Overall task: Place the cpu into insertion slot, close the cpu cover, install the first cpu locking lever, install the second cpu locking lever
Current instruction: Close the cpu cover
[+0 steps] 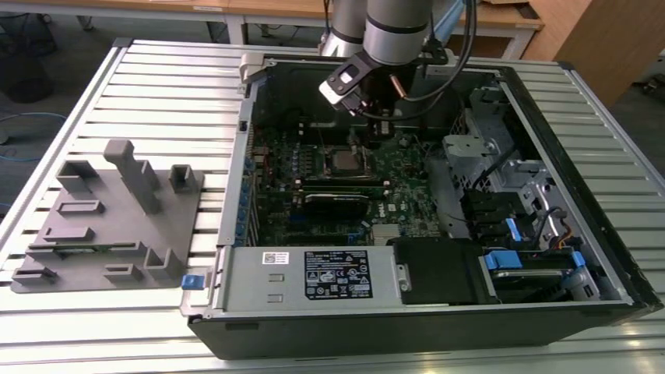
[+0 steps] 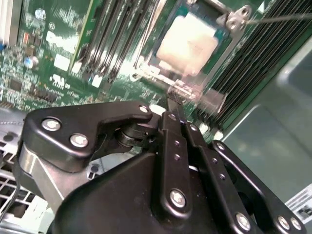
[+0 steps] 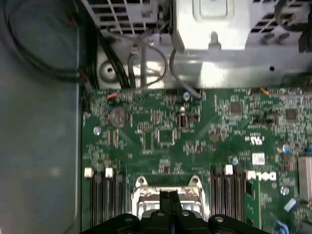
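1. A big black metal computer case (image 1: 416,336) lies open on a silver ribbed metal table (image 1: 156,93).
2. Inside the case is a flat green motherboard (image 3: 161,139) with lots of tiny parts on it.
3. The small square insertion slot with a dark frame (image 1: 346,160) sits near the middle of that board.
4. The little square cpu with a shiny silver-grey top (image 2: 190,41) lies in the slot.
5. The thin square metal cpu cover (image 3: 142,196) stands raised at the edge of the slot. The chip's top lies uncovered.
6. The robot arm's black gripper (image 2: 174,100) is right at the edge of the slot. Its two fingers are pressed tight together, and I see nothing between them. I cannot tell if the tip touches the cover.
7. A thin metal rod (image 2: 278,19) runs out from one corner of the slot.
8. A black and white paper label (image 1: 336,274) with print and bar codes sticks on a silver box at the front of the case.
9. A small white sticker (image 3: 258,158) and big white letters (image 3: 261,175) sit on the green board.
10. A grey plastic block with posts (image 1: 104,226) lies on the table at the exterior view's left, well apart from the slot.
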Tool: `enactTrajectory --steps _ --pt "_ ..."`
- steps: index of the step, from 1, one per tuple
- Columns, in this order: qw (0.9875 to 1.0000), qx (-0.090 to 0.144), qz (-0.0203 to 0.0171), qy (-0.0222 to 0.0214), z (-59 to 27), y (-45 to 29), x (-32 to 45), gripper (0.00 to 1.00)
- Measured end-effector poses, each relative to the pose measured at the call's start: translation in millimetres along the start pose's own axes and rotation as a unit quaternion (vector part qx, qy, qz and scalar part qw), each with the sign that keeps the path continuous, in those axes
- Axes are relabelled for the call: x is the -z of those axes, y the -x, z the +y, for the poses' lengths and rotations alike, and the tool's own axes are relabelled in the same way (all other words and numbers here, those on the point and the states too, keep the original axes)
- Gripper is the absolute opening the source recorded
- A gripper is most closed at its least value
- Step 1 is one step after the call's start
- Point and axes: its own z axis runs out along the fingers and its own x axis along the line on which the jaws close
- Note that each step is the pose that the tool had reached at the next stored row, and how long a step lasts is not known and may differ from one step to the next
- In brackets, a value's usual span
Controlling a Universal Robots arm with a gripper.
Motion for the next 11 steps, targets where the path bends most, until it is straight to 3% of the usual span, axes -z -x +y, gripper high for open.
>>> enactTrajectory --steps 6,11 --pt "1.0 0.0 0.0 0.0004 -14.9 -0.4 -0.1 0.11" --pt "1.0 0.0 0.0 0.0004 -16.0 -0.3 -0.1 0.11"
